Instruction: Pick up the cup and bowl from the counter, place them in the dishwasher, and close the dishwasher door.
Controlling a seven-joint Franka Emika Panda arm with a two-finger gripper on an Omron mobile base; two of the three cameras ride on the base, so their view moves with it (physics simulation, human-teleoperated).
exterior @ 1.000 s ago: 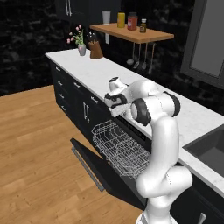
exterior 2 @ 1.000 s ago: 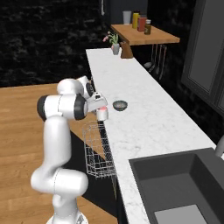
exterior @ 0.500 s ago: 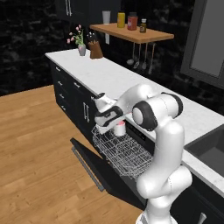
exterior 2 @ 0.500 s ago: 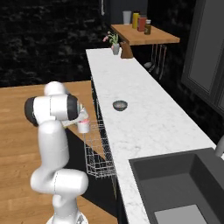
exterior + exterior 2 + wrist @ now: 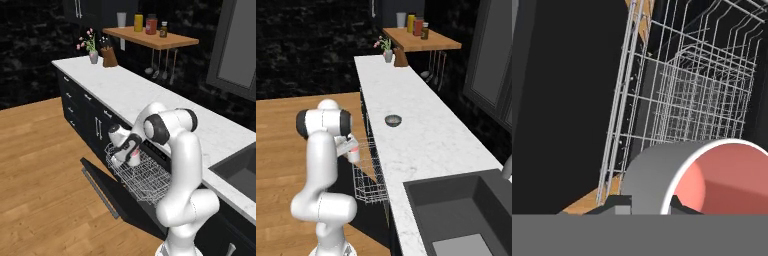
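Note:
My gripper (image 5: 128, 151) is shut on the cup (image 5: 134, 159), a small grey cup with a red inside, and holds it tilted low over the silver wire rack (image 5: 147, 177) pulled out of the dishwasher. In the hand view the cup (image 5: 707, 182) sits between my fingertips with its red mouth facing the camera. From the right side the gripper (image 5: 350, 149) and cup (image 5: 354, 154) hang beside the rack (image 5: 368, 175). The dishwasher door (image 5: 125, 202) lies folded down and open. The grey bowl (image 5: 393, 120) rests on the white marble counter (image 5: 416, 135).
A sink (image 5: 456, 215) is set into the counter at the near right. At the far end stand a flower vase (image 5: 93, 54) and a knife block (image 5: 109, 57) under a wooden shelf (image 5: 155, 37) with jars. Wooden floor (image 5: 45, 165) spreads to the left of the open door.
The arm has swung the cup off counter height, out and down over the pulled-out rack. The bowl has stayed in place on the counter.

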